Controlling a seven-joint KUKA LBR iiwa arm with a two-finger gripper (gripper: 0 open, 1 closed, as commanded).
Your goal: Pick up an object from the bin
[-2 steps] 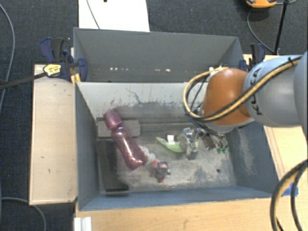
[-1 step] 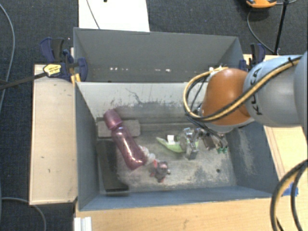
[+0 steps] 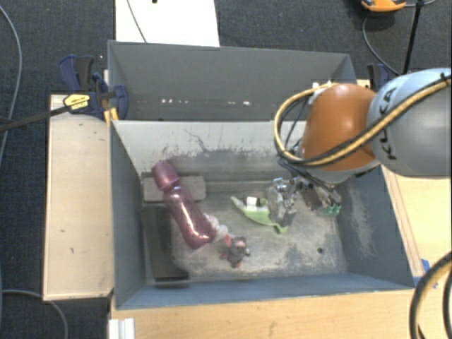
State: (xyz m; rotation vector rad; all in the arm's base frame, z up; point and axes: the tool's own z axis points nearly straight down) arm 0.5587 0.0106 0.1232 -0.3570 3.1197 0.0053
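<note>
Green-and-white plastic piece (image 3: pixel 256 211) lies mid-bin, right of 1 purple bottle (image 3: pixel 185 214); gripper (image 3: pixel 284 210) sits low at its right end, opening and grasp undeterminable.

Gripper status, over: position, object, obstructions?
Gripper low in bin, right of middle. Over right end of green-and-white piece. Purple bottle lies apart, view-left.

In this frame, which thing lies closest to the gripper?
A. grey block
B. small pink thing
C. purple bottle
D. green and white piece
D: the gripper sits right at the green and white piece mid-bin; the purple bottle lies well off to the left.
</note>
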